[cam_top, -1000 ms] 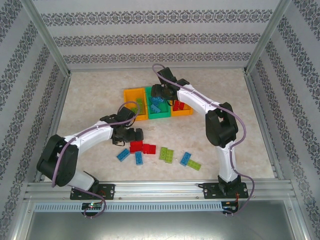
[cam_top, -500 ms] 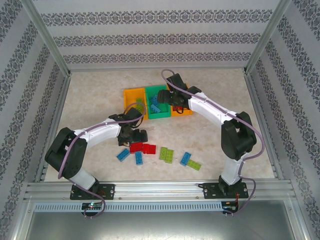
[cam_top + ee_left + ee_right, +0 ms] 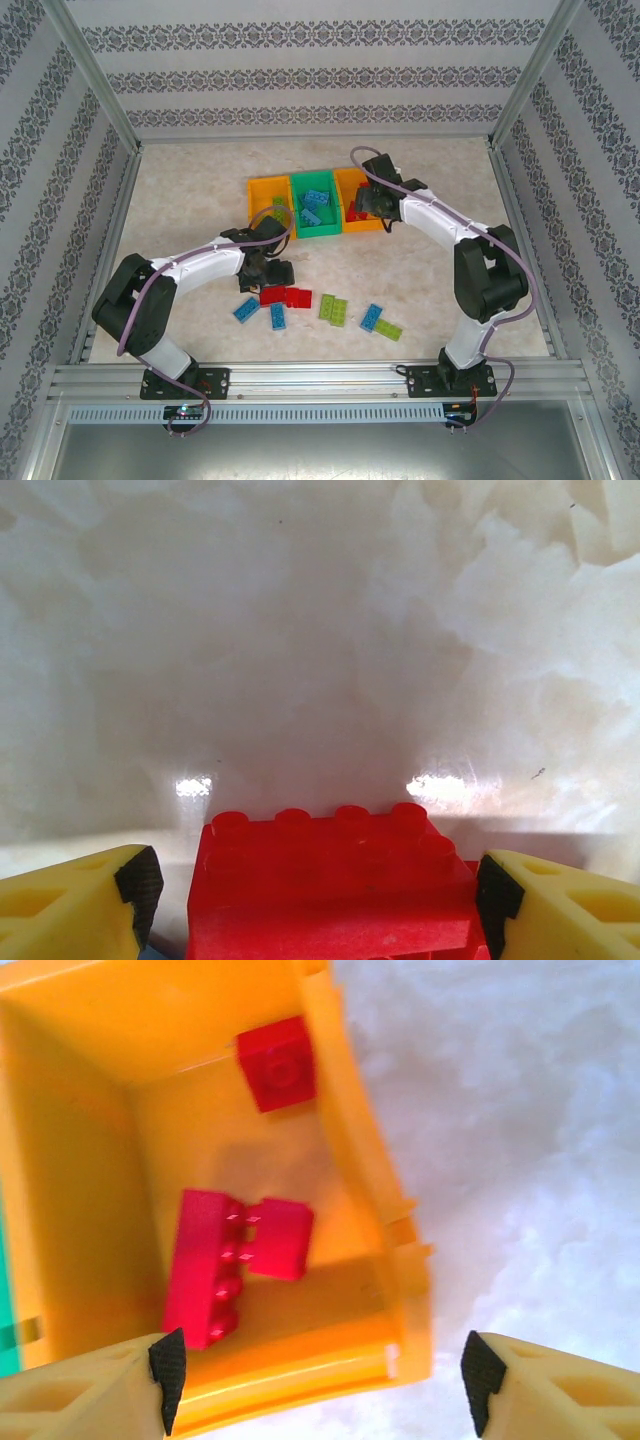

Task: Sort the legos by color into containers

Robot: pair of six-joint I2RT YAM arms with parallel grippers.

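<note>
- Legos (image 3: 333, 310) loose at lower centre of the overhead frame: red, blue and lime, unsorted.
- Just above them, left gripper (image 3: 268, 272) lower than a second ago, fingers (image 3: 90, 900) narrowing either side of a red brick (image 3: 330, 880), not yet pinching. Pick of a red piece probably next.
- Further up, containers (image 3: 258, 200) in a row. Right gripper (image 3: 372, 208) shifted from green bin (image 3: 316, 232) to right orange bin (image 3: 80, 1040), fingers wide and empty above red bricks (image 3: 205, 1260) already inside.

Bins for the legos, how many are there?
3, side by side: one orange bin on the left, a green bin in the middle, another orange bin on the right. None seems hidden.
</note>
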